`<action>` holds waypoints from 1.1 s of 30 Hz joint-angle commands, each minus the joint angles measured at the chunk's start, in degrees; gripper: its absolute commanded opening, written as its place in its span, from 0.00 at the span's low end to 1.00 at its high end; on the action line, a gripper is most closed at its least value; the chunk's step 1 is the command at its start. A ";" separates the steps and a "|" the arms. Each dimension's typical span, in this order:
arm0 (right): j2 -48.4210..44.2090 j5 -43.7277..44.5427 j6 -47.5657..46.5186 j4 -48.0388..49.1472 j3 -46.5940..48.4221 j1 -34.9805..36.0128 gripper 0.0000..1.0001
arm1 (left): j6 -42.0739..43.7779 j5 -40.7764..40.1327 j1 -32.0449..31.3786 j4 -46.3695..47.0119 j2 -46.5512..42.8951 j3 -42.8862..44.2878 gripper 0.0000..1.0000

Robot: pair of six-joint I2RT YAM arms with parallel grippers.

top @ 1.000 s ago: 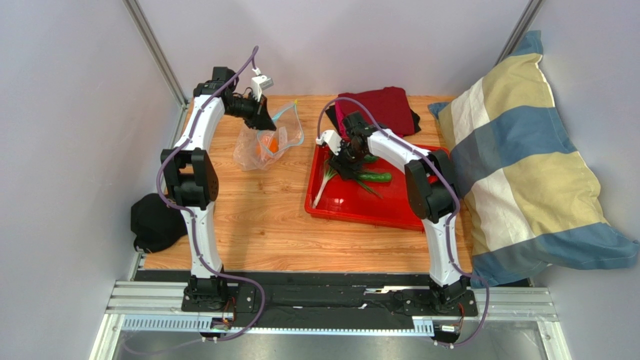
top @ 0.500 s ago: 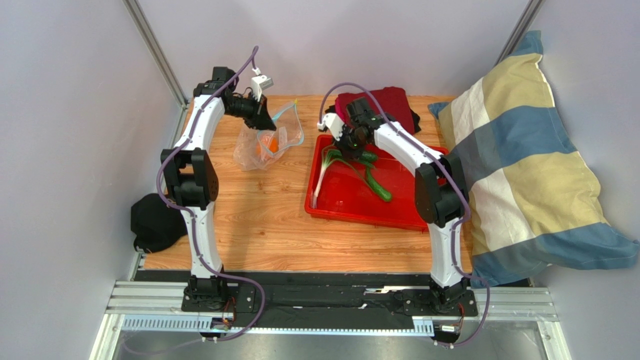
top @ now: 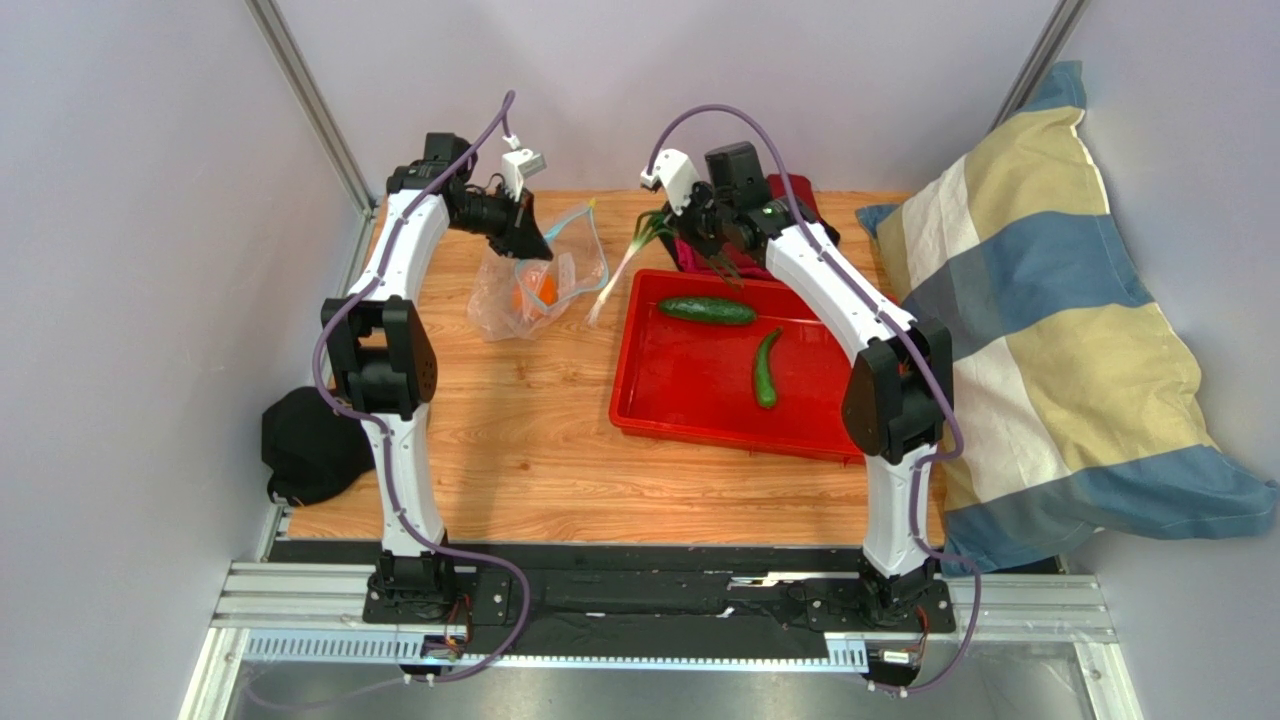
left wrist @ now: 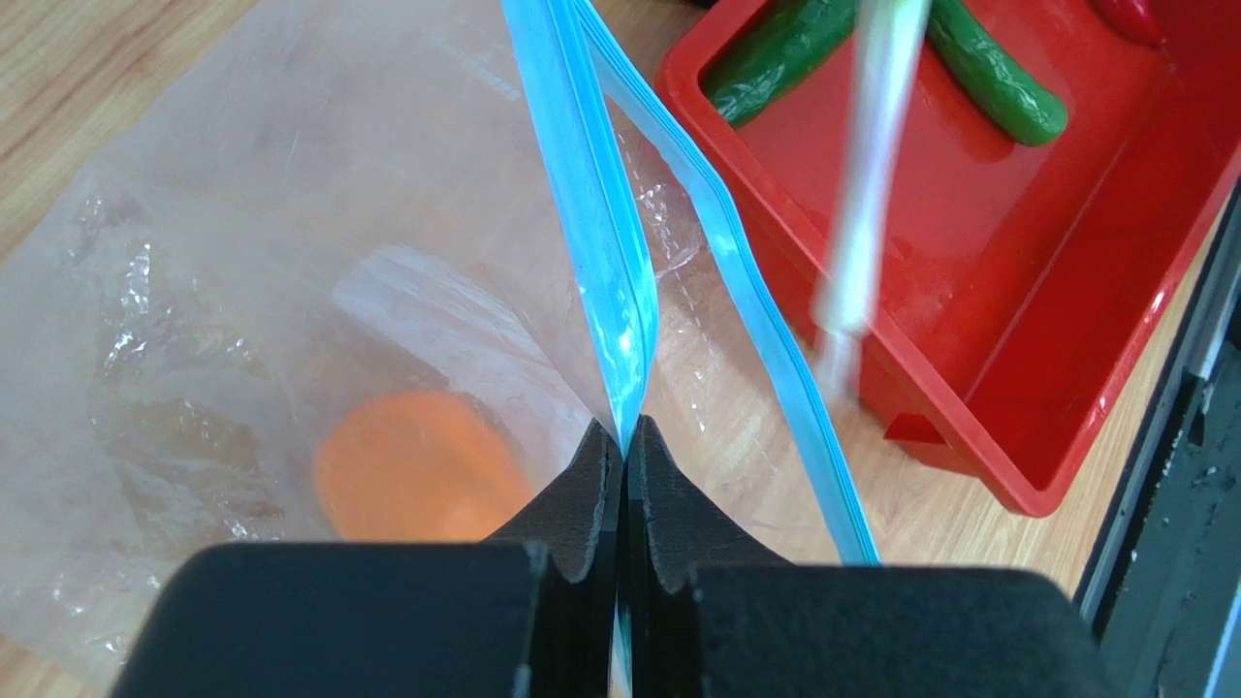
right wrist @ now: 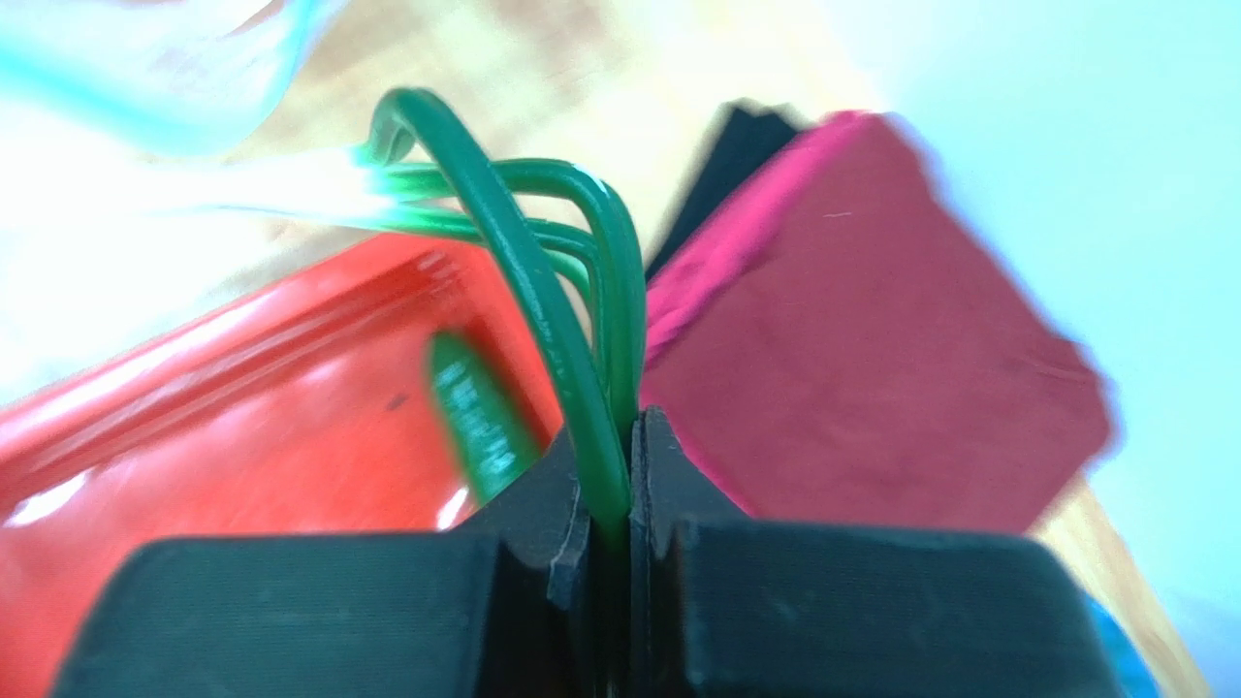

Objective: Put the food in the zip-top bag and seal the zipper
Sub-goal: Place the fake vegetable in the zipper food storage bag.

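The clear zip-top bag point(top: 511, 300) hangs open at the back left, and my left gripper point(top: 529, 240) is shut on its blue zipper point(left wrist: 590, 218). An orange fruit point(left wrist: 415, 473) lies inside the bag. My right gripper point(top: 679, 236) is shut on the green leaves of the green onion point(right wrist: 546, 291), held above the far left corner of the red tray point(top: 676, 413). The onion's white stalk point(top: 613, 293) hangs down toward the bag mouth. Two long green vegetables point(top: 706, 311) point(top: 766, 371) lie in the tray, and a red chili point(left wrist: 1129, 15) shows at the tray's edge.
A dark red cloth point(right wrist: 874, 320) lies behind the tray. A striped pillow point(top: 1052, 330) fills the right side. A black cap point(top: 308, 443) sits off the table's left edge.
My right gripper shut on the green onion in the tray and lifted it up and back-left toward the bag. The green vegetables shifted in the tray. The left arm stayed put.
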 commanded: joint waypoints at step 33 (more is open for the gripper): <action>8.91 5.87 -23.68 -0.26 19.26 6.96 0.00 | -10.26 0.09 -3.60 8.06 -6.18 7.95 0.00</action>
